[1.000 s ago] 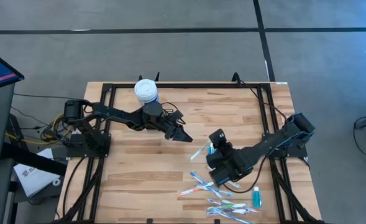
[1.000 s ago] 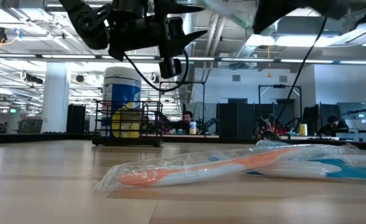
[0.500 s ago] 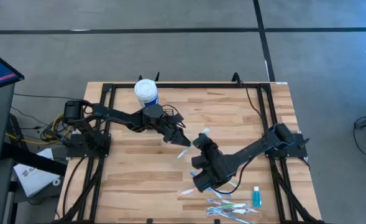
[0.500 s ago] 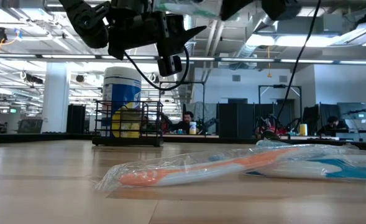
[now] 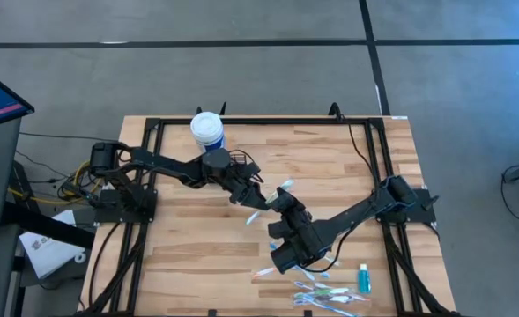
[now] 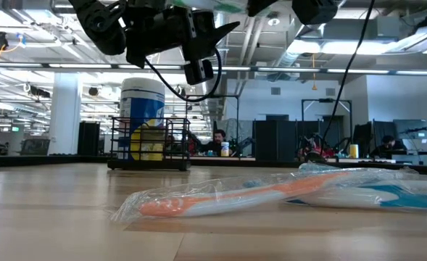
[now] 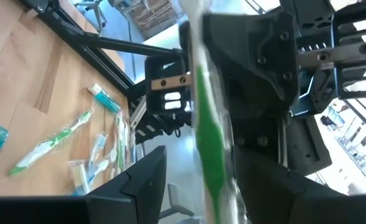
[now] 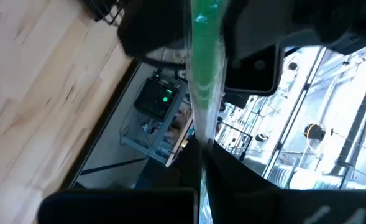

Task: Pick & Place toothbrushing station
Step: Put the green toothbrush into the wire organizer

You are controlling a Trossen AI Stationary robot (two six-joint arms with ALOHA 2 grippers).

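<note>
The black wire caddy (image 6: 149, 148) stands at the table's far left, in front of the white blue-labelled tub (image 6: 142, 101), which also shows in the high view (image 5: 208, 129). My right gripper (image 5: 282, 205) is shut on a green toothbrush in a clear wrapper (image 5: 286, 186), high above mid-table. My left gripper (image 5: 255, 201) is open at the toothbrush. Its two fingers (image 7: 142, 183) stand on either side of the toothbrush's green handle (image 7: 211, 146). I cannot tell whether they touch it. My right gripper pinches the wrapped toothbrush (image 8: 205, 68) between its two fingers, and the wrapper runs down into the gap between them (image 8: 201, 158). The toothbrush sticks out beyond the fingertips toward my left gripper. It is lifted clear of the table.
Several wrapped toothbrushes (image 5: 321, 283) and a small teal tube (image 5: 363, 280) lie at the table's near right. An orange wrapped toothbrush (image 6: 227, 199) lies close to the low camera. Black frame rails (image 5: 241, 121) run along the table's edges.
My right gripper has carried the wrapped toothbrush toward the table's left, up to my left gripper. The toothbrush now stands between my left gripper's fingers. My left gripper has shifted slightly toward the near edge.
</note>
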